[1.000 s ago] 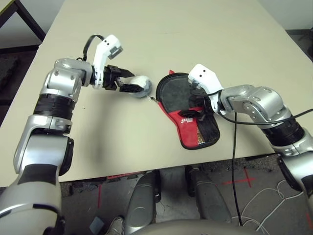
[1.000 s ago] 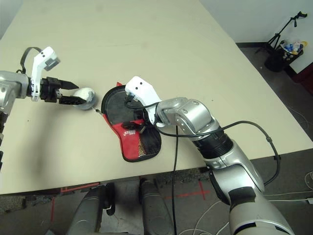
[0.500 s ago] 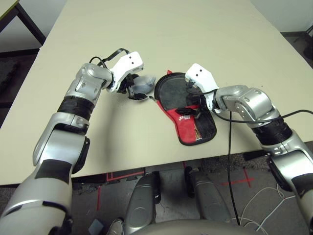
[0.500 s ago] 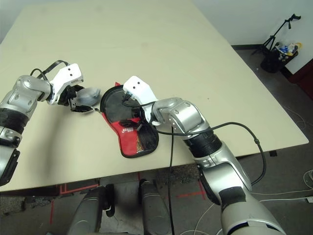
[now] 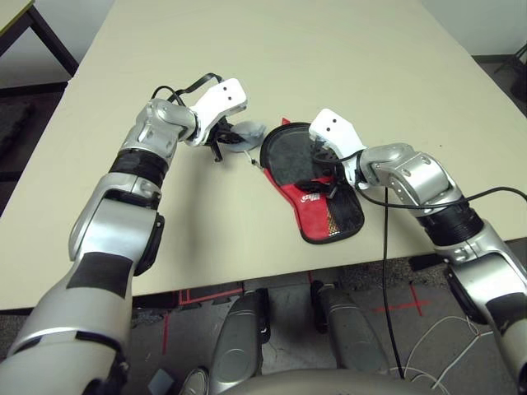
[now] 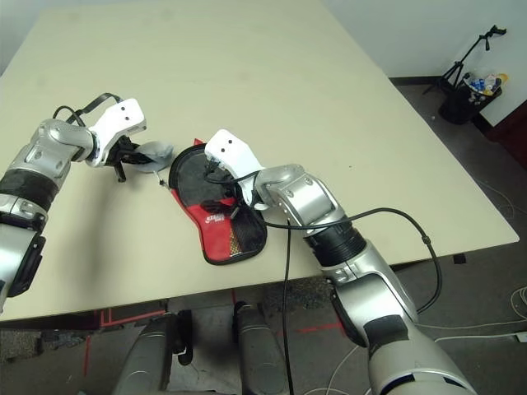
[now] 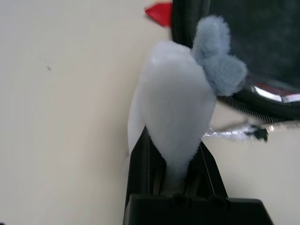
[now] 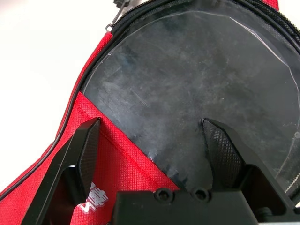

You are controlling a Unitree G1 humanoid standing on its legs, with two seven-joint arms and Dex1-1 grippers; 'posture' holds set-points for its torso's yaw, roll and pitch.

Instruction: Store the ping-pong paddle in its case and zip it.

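Note:
The case [image 5: 317, 206] lies flat at the table's middle, red panel and mesh patch toward me, round black end away. In the right wrist view a round black face [image 8: 197, 79] shows through its clear plastic side; I cannot tell whether that is the ping-pong paddle, and no handle shows. My right gripper [image 8: 154, 136] hovers open just over the case [image 8: 117, 164], fingers [image 8: 86, 145] spread wide. My left gripper [image 7: 173, 150] is shut on a grey-white wad of fuzzy cloth [image 5: 243, 136], held just left of the case's round end, near the zipper pull [image 7: 255, 132].
The beige table [image 5: 329, 66] stretches far behind the case. Its front edge [image 5: 247, 284] runs close below the case. A black cable [image 5: 385, 271] hangs off my right forearm over that edge. A tripod and clutter [image 6: 473, 78] stand on the floor at the far right.
My left arm has shifted a little, wrist turned, and its gripper has closed on the wad, which was already just left of the case's round end. The right gripper stays open over the case.

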